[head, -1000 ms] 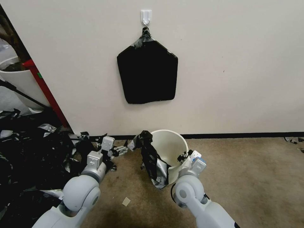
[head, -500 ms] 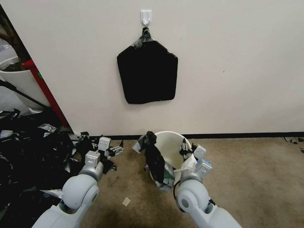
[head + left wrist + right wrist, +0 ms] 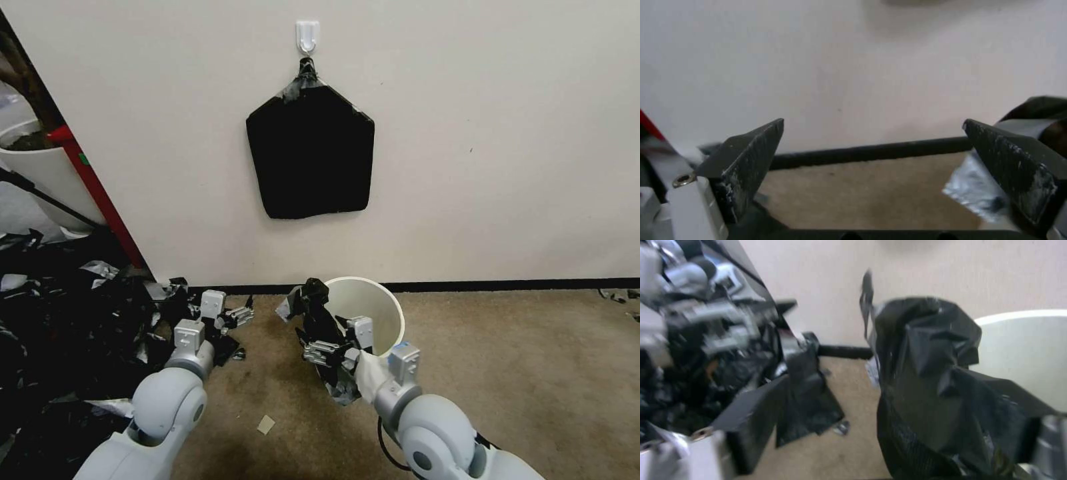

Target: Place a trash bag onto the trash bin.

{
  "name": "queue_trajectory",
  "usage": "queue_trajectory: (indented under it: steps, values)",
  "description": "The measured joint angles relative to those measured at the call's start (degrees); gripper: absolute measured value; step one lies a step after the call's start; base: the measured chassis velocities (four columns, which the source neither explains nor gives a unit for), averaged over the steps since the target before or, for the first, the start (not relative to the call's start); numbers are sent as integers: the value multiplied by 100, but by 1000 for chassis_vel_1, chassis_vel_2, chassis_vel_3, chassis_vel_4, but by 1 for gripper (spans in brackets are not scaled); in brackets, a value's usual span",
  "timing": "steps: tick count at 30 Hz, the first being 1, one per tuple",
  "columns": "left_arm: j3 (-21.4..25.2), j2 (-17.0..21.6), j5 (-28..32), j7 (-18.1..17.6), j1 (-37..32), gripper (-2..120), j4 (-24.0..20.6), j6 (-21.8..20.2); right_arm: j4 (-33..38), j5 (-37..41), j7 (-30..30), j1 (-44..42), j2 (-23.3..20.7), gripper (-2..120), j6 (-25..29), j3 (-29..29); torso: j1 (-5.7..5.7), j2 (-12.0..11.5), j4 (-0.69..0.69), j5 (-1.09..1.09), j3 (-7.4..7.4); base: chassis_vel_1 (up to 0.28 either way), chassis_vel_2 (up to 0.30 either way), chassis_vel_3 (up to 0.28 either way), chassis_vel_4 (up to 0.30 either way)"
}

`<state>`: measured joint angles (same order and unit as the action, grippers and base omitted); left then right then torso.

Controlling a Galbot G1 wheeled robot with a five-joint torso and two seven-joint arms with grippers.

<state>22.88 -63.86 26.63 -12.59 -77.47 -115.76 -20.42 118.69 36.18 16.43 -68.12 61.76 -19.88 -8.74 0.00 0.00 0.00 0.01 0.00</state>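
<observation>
One trash bin (image 3: pixel 373 313) on tan carpet (image 3: pixel 520 373), against cream wall (image 3: pixel 500 133).

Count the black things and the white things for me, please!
Black: 3 — trash bag, flat pack on the wall, heap of scraps.
White: 3 — trash bin, wall hook, big tub.
Total: 6

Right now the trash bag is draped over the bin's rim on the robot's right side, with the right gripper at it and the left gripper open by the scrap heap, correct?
Not quite. In the head view the trash bag hangs over the trash bin rim on the robot's left side, not its right. The rest holds: the right gripper is at the bag, and the left gripper is open beside the heap of black plastic scraps.
</observation>
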Motion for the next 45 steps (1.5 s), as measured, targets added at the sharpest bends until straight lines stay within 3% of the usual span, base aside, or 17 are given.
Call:
queue_trajectory:
  steps: [9,10,18,20,26,35,45]
  values:
    - [46,-144,532,-41,21,100,144,4,-324,-409,362,88,169,61,-375,-50,0,0,0,-1,0,0,0,0,0]
    - [62,-161,569,-42,34,100,180,3,-358,-428,393,90,179,53,-360,-28,0,0,0,-1,0,0,0,0,0]
    - [55,-210,759,-36,41,100,271,-30,-487,-413,398,90,190,28,-68,37,1,0,0,0,0,0,0,0,0]
    - [23,-260,860,-14,27,100,290,-75,-552,-392,462,100,216,15,56,50,1,0,0,-1,0,0,0,0,0]
    - [-108,-387,1232,38,-104,100,214,-260,-674,-260,845,134,289,0,233,115,0,0,0,0,0,0,0,0,0]
    - [-478,-984,1958,-189,-158,100,43,-557,-776,-304,1021,75,331,0,418,230,0,0,0,0,0,0,0,0,0]
    - [-717,-1376,1879,-270,-55,100,173,-598,-1036,-1284,930,-3,362,0,773,378,0,0,0,0,0,0,0,0,0]
